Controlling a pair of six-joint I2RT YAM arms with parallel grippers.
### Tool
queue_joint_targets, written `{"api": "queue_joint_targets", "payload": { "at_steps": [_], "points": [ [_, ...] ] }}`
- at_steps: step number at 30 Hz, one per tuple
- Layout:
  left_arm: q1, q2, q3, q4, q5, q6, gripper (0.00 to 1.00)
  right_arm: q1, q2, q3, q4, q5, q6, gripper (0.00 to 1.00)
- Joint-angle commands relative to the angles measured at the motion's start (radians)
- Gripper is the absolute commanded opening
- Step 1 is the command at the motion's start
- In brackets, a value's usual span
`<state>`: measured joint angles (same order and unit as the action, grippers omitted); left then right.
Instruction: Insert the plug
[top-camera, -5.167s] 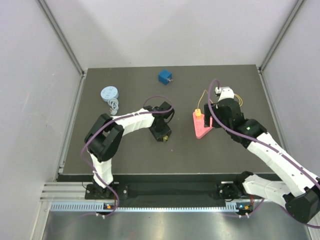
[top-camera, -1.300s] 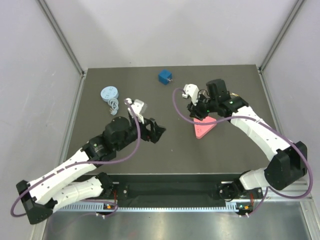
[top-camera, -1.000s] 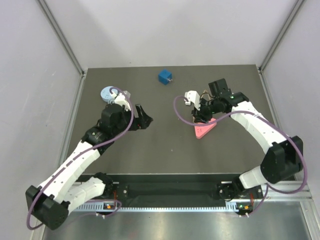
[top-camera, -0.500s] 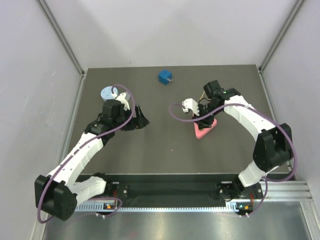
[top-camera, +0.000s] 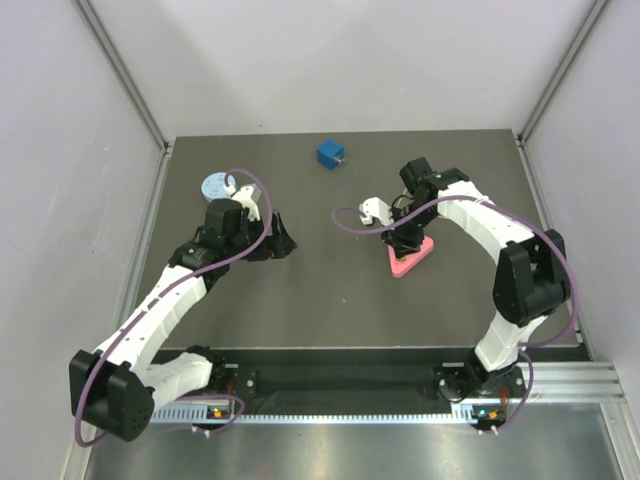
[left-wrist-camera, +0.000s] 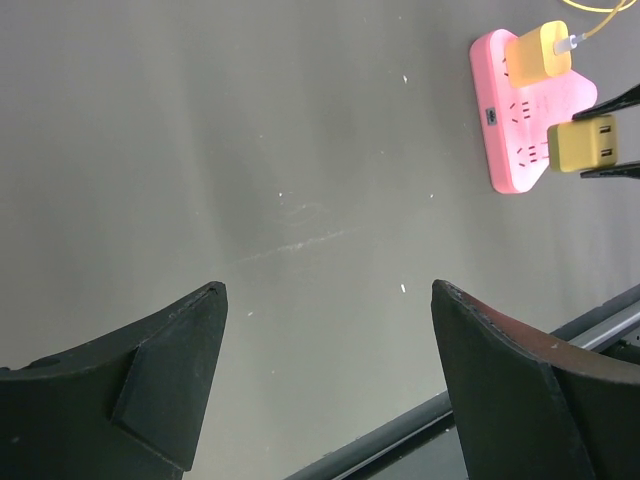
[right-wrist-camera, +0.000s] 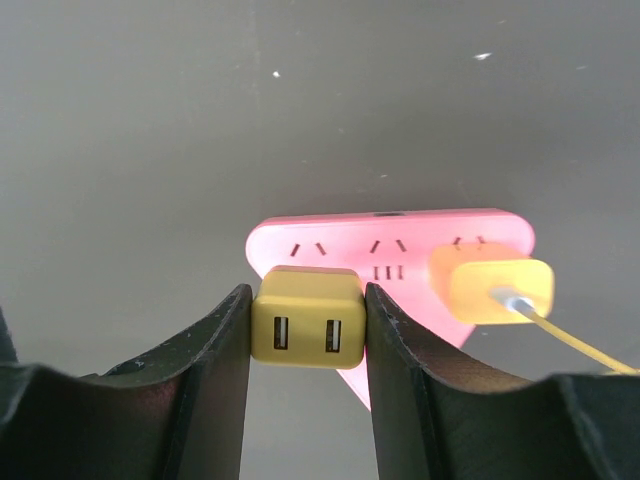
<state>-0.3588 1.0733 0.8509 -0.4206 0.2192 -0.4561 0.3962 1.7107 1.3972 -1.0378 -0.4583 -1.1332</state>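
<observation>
Dark table (top-camera: 330, 300) below; the right arm (top-camera: 480, 215) curls left over a pink power strip (right-wrist-camera: 390, 235), its gripper (top-camera: 403, 238) pinching a yellow plug (right-wrist-camera: 306, 330). The left gripper (left-wrist-camera: 328, 300) hangs wide open and empty.

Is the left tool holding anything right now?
No, the left tool stands wide open, and nothing sits between its jaws.

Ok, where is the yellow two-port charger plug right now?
The yellow two-port charger plug is clamped in the right gripper, centre of the right wrist view, over the pink triangular power strip, left of the cabled yellow charger.
</observation>
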Motion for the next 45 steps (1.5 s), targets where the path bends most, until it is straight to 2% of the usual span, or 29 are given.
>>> {"api": "queue_joint_targets", "payload": {
  "at_steps": [1, 32, 45],
  "points": [
    [0.007, -0.012, 0.008, 0.009, -0.007, 0.023, 0.88, -0.008, 0.027, 0.049, -0.047, -0.031, -0.037, 0.0],
    [0.012, -0.016, 0.008, 0.013, -0.006, 0.019, 0.88, -0.028, 0.047, -0.05, 0.039, -0.057, -0.023, 0.0],
    [0.017, -0.016, 0.008, 0.011, -0.007, 0.019, 0.88, -0.033, 0.023, -0.078, 0.081, 0.012, -0.028, 0.0]
  ]
}}
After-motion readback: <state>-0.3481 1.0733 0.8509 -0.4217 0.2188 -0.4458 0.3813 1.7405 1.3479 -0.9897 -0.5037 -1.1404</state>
